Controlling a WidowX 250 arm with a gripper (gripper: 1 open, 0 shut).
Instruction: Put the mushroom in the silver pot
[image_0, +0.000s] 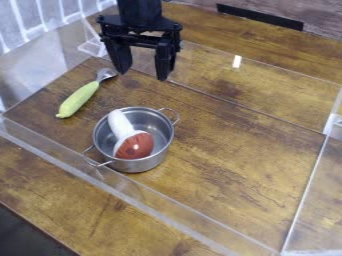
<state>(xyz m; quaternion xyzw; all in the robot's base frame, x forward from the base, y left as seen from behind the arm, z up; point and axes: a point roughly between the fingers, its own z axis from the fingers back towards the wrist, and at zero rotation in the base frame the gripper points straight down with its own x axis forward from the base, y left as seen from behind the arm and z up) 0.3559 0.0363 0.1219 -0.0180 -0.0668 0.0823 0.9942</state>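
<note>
The mushroom (130, 139) lies inside the silver pot (162, 153), red-brown cap toward the front, white stem pointing back left. The pot stands on the wooden table at centre left, its two small loop handles showing. My gripper (139, 71) hangs above the table behind the pot, well clear of it. It is open, and its black fingers (164, 68) hold nothing.
A yellow-green handled utensil (78, 98) lies left of the pot. Its small metal head (106, 74) sits near the gripper. Clear acrylic walls (54, 140) border the work area at the front, left and right. A white rack (96, 40) stands at the back left.
</note>
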